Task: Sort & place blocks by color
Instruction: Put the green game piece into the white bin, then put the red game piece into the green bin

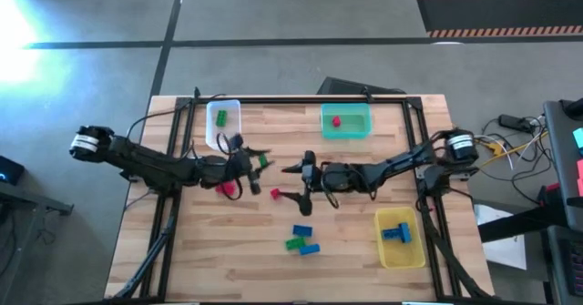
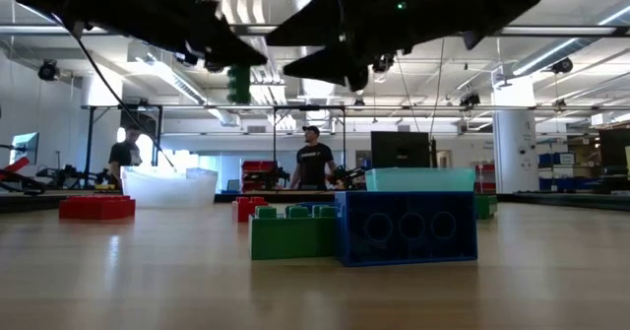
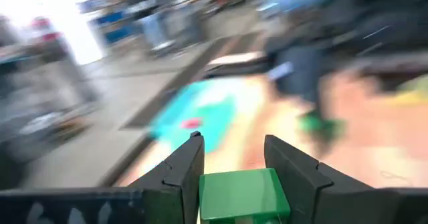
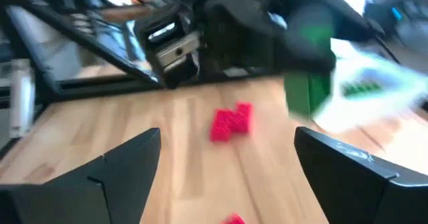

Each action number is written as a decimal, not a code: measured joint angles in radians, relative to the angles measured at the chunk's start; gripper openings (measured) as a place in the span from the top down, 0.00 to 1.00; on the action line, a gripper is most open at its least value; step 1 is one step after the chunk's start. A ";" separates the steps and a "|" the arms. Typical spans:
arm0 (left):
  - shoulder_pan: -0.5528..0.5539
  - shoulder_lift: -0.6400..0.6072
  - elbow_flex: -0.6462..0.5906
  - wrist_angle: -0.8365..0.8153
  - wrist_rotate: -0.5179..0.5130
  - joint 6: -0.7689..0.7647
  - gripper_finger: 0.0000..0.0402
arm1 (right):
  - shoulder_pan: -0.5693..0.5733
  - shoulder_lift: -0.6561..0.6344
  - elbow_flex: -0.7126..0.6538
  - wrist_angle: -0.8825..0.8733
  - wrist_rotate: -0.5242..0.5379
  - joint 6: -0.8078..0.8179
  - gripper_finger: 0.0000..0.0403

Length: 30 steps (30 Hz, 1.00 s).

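Your left claw (image 1: 258, 159) is clenched on a green block (image 3: 244, 194); its wrist view shows the block wedged between the two dark fingers (image 3: 182, 174). In the high view that claw hangs over the middle of the worktop (image 1: 200, 250), just in front of the clear bin (image 1: 223, 121), and the low view shows the green block lifted well above the wood.

Your right claw (image 1: 293, 185) faces it from the other side, near the centre of the worktop, with its jaws spread wide and nothing between them. Its wrist view looks past those parted fingers (image 4: 120, 164) at red blocks (image 4: 231, 122) lying on the wood.

The clear bin at the back left already holds one green block (image 1: 220, 117). The teal bin (image 1: 346, 121) at the back right of centre holds one red block (image 1: 335, 120). The yellow bin (image 1: 399, 237) at the front right holds two blue blocks (image 1: 396, 231).

Loose on the worktop, you have two red blocks together below the left claw and a smaller red one (image 1: 274, 193) between the two claws. Nearer the front edge sits a cluster: a blue block (image 1: 301, 230), a green block (image 1: 294, 243) and another blue block (image 1: 310, 249), lying close together.

Two people stand in the room beyond the worktop.
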 joint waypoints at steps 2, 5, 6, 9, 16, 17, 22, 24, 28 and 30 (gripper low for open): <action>0.031 -0.022 -0.002 -0.064 -0.159 0.000 0.69 | -0.001 -0.046 0.000 -0.097 0.036 0.052 0.18; 0.102 -0.035 -0.005 -0.150 -0.434 -0.009 0.69 | -0.001 -0.098 0.000 -0.209 0.071 0.118 0.19; 0.134 -0.037 -0.007 -0.184 -0.508 -0.010 0.69 | -0.001 -0.110 0.000 -0.232 0.076 0.131 0.19; 0.243 -0.037 -0.007 -0.243 -0.562 -0.018 0.69 | 0.006 -0.131 0.000 -0.275 0.083 0.159 0.19; 0.487 0.014 -0.007 -0.273 -0.378 -0.143 0.69 | 0.013 -0.119 0.000 -0.286 0.090 0.201 0.19; 0.507 0.023 -0.007 -0.276 -0.361 -0.150 0.69 | 0.013 -0.114 0.000 -0.287 0.090 0.210 0.19; 0.562 0.062 -0.007 -0.275 -0.329 -0.147 0.57 | 0.013 -0.097 0.000 -0.292 0.089 0.226 0.19; 0.565 0.071 -0.007 -0.269 -0.326 -0.144 0.48 | 0.012 -0.097 0.000 -0.293 0.089 0.226 0.19; 0.565 0.079 -0.007 -0.272 -0.323 -0.143 0.41 | 0.012 -0.097 0.000 -0.291 0.089 0.226 0.19; 0.564 0.079 -0.007 -0.272 -0.322 -0.143 0.40 | 0.012 -0.098 0.000 -0.291 0.089 0.232 0.19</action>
